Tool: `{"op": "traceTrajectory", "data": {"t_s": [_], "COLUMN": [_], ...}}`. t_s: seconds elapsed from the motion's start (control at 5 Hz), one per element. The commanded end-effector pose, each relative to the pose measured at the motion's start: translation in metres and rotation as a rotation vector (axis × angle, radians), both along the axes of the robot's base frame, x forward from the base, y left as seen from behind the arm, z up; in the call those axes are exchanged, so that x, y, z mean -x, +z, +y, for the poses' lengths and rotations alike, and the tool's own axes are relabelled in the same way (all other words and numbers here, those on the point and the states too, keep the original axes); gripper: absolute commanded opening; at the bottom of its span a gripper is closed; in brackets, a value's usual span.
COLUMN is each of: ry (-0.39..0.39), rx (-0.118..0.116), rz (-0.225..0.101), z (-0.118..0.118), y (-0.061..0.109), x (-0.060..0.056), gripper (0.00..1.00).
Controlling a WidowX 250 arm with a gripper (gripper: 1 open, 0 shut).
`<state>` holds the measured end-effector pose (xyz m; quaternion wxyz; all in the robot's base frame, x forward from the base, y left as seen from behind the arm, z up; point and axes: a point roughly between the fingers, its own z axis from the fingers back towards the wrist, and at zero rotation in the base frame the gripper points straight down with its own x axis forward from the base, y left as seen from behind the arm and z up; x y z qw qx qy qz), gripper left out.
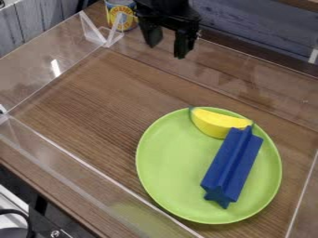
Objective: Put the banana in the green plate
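Gripper [166, 39] at top of view, fingers apart, released, nothing between them. It hangs over the far part of the table [93, 110], well apart from the plate. Dark arm [166, 7] comes in from the top edge.

Cup [121, 17], yellow print, stands near the top left, to the image left of the gripper. A clear plastic sheet or wall [52, 65] runs along the left side of the table, shiny, with a bright glare spot; part of it is right by the cup. Exact shape hard to tell.

Plate [168, 172], lime green, round, shallow rim, lies flat on the wood at lower right, widest object here. Banana [218, 122], yellow, short, curved, is at the plate's far edge, on the rim side nearest the gripper. Its right end is right at the block; whether they touch, cannot tell.

Block [232, 165], blue, long, ridged, lies on the right part of the plate, slanted, far end by the banana, near end toward the plate's bottom edge.

Bottom left corner: dark cable [18, 213], beyond the table edge. Table is brown wood with visible grain.
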<state>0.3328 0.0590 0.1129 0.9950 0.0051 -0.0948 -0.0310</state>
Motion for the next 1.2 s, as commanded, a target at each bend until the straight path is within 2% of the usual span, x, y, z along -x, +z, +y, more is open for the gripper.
{"op": "traceTrajectory", "data": {"t_s": [0.0,1.0], "ry": [-0.002,-0.005], "rx": [-0.009,-0.010], "rz": [-0.059,-0.063], "z": [0.0013,0.0046], "y": [0.0173,0.0191], "x": [-0.0050,-0.0008], "gripper": [1.00,1.00]}}
